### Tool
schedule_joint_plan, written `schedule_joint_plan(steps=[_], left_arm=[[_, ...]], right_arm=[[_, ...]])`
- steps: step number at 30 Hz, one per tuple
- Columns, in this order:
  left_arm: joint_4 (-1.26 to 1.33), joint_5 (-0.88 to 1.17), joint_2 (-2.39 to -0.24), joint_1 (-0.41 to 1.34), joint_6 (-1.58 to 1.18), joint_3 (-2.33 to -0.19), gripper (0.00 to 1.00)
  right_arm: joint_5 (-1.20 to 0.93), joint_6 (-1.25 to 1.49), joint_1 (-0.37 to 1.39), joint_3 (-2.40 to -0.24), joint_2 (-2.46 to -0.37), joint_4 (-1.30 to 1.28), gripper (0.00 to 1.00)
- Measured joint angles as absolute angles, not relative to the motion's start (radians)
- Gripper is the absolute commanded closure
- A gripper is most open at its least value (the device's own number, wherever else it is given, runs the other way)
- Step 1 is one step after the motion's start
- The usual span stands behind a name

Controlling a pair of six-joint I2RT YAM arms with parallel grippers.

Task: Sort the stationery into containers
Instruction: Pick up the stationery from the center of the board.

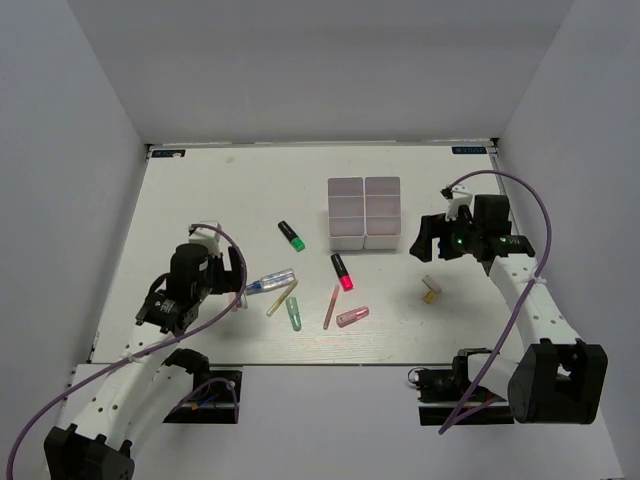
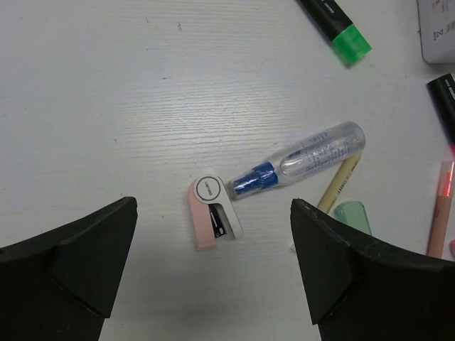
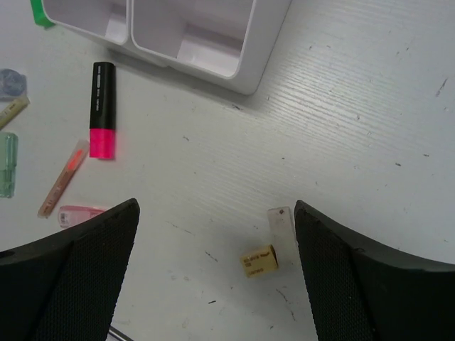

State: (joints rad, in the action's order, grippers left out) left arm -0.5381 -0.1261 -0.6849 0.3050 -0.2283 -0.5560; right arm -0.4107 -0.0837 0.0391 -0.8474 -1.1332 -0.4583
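Both the left pincer and the right pincer are held spread, with nothing gripped. The beige block is seen on the worktop between the right fingers, nearer the right-hand one, its long axis slightly aslant across the gap. The white organiser lies well ahead. The right arm is judged nearer.

Bright, even, diffuse light falls from overhead inside the white-walled enclosure, leaving the white wood-grain table uniformly lit. Shadows are soft and faint: grey smudges beneath the arms and a thin one along the near side of the white plastic compartment organiser. Small highlights glint on the clear plastic tube with a blue cap. Both wrist views are sharp, and the overhead view is coarser.
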Motion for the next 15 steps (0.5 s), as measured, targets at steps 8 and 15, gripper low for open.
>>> schedule_joint_plan(steps=[8,15], left_arm=[[-0.545,-0.079,-0.733,0.305,-0.240,-0.559,0.18],[-0.551,-0.068,-0.754,0.305,-0.252,-0.572,1.00]], right_arm=[[-0.453,-0.116,0.035,-0.853,-1.151,-0.502,0.10],[-0.437,-0.165,0.033,-0.855,-1.154,-0.531,0.10]])
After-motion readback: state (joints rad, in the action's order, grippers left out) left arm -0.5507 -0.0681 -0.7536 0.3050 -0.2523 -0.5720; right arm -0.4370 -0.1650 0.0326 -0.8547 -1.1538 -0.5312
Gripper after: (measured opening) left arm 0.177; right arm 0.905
